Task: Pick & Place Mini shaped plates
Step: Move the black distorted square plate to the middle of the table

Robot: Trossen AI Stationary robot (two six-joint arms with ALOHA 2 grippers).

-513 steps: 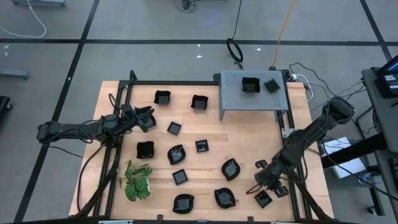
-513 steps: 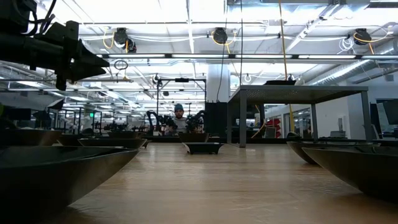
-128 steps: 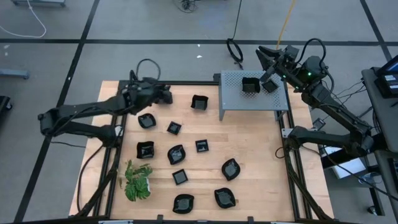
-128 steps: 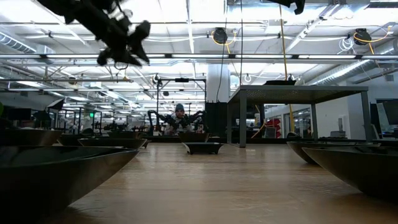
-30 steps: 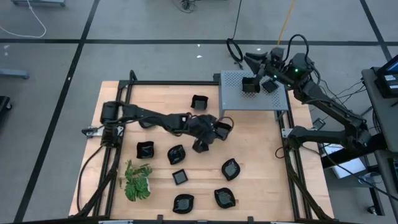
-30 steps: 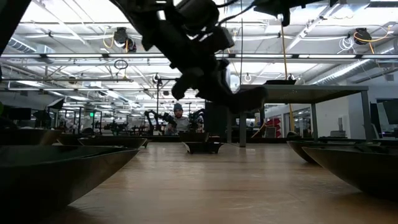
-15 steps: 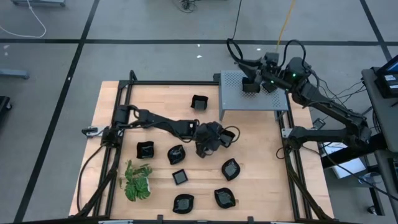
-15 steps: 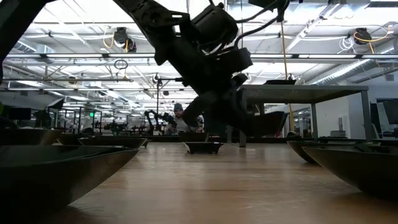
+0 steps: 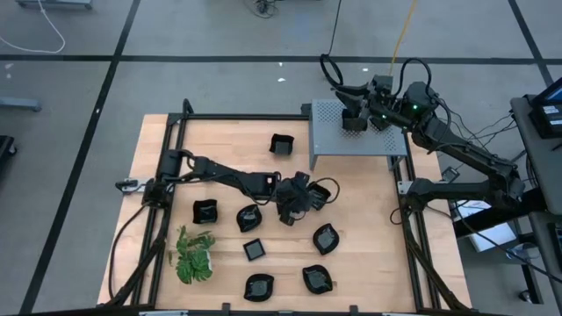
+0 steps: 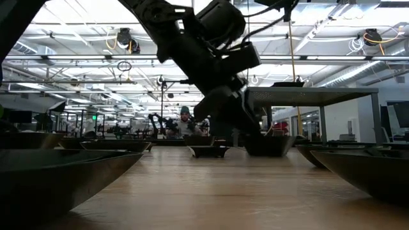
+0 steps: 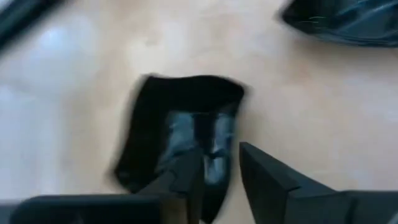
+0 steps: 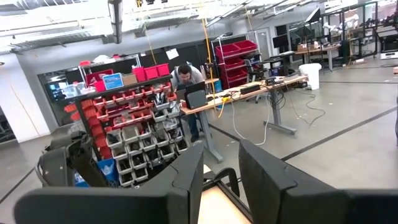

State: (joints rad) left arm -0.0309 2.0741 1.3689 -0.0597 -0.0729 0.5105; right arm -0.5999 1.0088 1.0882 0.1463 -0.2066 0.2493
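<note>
Mini shaped plate (image 11: 180,140) on table | left pincer (image 11: 221,165) parted astride its rim | right pincer (image 12: 221,165) parted, empty

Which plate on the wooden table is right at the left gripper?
The square plate mid-table, under the left gripper; a finger reaches into it. The other loose plates lie apart from the gripper.
</note>
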